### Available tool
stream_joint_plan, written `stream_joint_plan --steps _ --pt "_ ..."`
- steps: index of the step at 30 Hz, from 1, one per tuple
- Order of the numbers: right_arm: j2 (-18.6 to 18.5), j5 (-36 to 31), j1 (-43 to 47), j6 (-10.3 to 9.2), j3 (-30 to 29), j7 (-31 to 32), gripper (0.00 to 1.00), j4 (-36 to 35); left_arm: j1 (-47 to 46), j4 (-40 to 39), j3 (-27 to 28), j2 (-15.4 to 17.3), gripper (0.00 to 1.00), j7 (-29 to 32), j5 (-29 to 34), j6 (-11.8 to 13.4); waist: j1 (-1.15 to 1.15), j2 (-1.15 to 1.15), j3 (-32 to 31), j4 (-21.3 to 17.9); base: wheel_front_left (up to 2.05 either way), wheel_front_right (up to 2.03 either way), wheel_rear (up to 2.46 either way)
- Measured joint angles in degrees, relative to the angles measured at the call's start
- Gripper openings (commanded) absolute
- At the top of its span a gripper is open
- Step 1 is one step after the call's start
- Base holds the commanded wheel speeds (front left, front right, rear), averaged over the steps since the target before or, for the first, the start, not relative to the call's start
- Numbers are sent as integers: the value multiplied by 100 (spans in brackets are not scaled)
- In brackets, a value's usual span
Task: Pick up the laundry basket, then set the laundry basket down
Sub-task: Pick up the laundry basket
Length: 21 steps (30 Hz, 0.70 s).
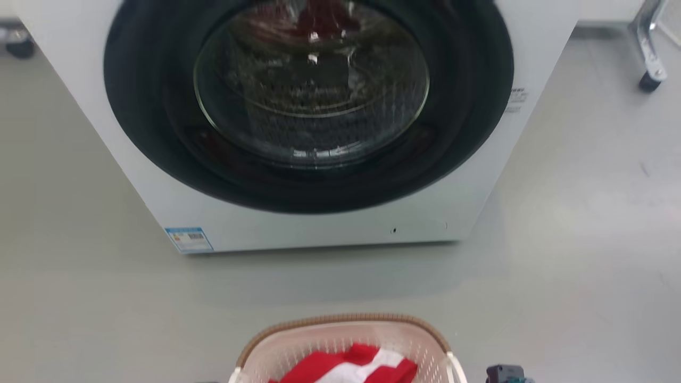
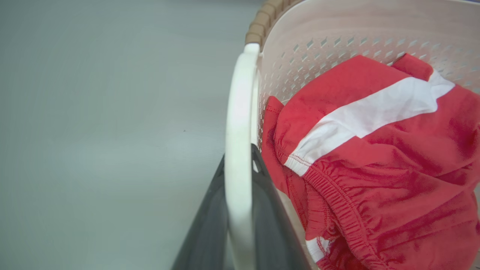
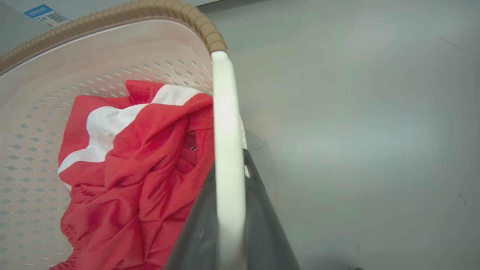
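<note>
- The left gripper (image 2: 240, 159) is clenched on the left handle (image 2: 240, 93) of the basket (image 2: 337, 22). Its dark fingers (image 2: 208, 225) press flat on either side of the white bar, one outside the basket and one inside.
- The right gripper (image 3: 228, 167) is clenched the same way on the right handle (image 3: 224, 112). Its fingers (image 3: 268, 232) sit on either side of the bar, one inside the basket and one outside.
- A red garment (image 1: 319, 369) with a broad white stripe lies crumpled inside the basket, bunched against the perforated wall. Its gathered waistband is near the left handle.
- The pale pink basket has a brown woven-look rim (image 1: 340, 318) running between the two handles along its far side.
- Grey floor (image 1: 80, 298) spreads around the basket. Whether the basket rests on it or hangs just above it, I cannot tell.
- Beyond the basket, with a strip of floor between them, stands a white washer (image 1: 154, 181), squarely facing it.
- A blue-and-white label (image 1: 189, 239) sits at the washer's lower corner, beyond the basket and to its left.
- A round glass door (image 1: 311, 90) in a wide black ring is shut, and something red shows dimly behind it.
- Farthest from the basket, a black caster (image 1: 650, 81) on a metal leg stands to the right, and another dark wheel (image 1: 20, 49) to the left.
</note>
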Motion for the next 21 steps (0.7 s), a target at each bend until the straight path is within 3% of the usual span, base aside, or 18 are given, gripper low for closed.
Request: stream_joint_plan --steps 9,21 --pt "2 299 233 -1 236 138 0 -18 245 96 -63 10 0 194 -76 -3 0 0 -607 1 0 0 0" --pt "-11 598 289 -7 483 170 0 -12 341 99 -190 26 0 271 -132 -1 1 1 -807 6 0 0 0"
